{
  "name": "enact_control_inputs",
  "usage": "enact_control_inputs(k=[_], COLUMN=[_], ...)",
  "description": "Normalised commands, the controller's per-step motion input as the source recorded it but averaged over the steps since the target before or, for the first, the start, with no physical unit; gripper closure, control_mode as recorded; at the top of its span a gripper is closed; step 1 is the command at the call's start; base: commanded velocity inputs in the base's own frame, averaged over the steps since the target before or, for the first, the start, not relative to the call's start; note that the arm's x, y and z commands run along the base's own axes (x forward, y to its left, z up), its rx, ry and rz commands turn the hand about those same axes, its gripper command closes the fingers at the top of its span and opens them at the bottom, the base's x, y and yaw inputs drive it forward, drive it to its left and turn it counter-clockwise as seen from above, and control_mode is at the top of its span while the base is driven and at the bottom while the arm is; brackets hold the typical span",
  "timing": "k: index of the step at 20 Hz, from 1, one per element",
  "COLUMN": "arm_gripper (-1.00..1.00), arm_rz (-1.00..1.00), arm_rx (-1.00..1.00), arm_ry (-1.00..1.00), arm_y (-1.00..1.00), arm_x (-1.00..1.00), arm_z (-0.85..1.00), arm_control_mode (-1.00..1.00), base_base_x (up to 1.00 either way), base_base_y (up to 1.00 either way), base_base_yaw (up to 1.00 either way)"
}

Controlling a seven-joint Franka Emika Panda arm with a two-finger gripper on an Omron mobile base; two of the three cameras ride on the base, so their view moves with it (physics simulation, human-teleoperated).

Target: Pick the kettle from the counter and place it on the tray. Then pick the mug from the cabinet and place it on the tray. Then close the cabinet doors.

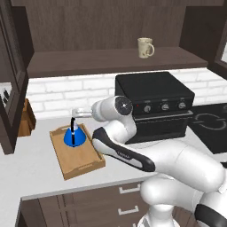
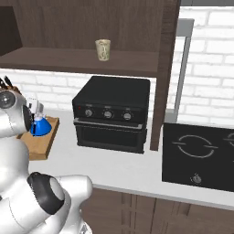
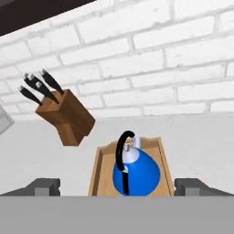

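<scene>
Sitting upright on light wooden tray (image 1: 80, 165): 1 glossy blue cone kettle (image 1: 73, 136) w/ thin black arched handle. Gripper (image 3: 117, 186) jaws wide apart, either side of kettle, gripping nothing. 1 speckled beige mug (image 1: 145, 47) on cabinet shelf (image 1: 88, 60). Hand view adds wooden knife block (image 3: 66, 116), white brick wall (image 3: 160, 68).
</scene>
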Motion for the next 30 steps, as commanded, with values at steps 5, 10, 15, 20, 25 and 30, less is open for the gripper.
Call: enact_control_inputs(k=[5, 10, 15, 20, 25, 30], arm_gripper=[-1.0, -1.0, -1.0, -1.0, -1.0, -1.0], arm_rz=[0.0, 0.0, 0.0, 0.0, 0.0, 0.0], arm_rx=[0.0, 0.0, 0.0, -0.05, -0.03, -0.05], arm_ry=[0.0, 0.0, 0.0, -0.01, 0.05, 0.03], arm_y=[-0.37, -0.41, -0.45, -0.57, -0.5, -0.56], arm_x=[-0.48, -0.51, -0.46, -0.54, -0.31, -0.24], arm_z=[0.66, 0.65, 0.66, 0.55, 0.48, 0.43], arm_control_mode=[-1.0, -1.0, -1.0, -1.0, -1.0, -1.0], base_base_x=[0.0, 0.0, 0.0, 0.0, 0.0, 0.0], base_base_y=[0.0, 0.0, 0.0, 0.0, 0.0, 0.0], base_base_yaw=[0.0, 0.0, 0.0, 0.0, 0.0, 0.0])
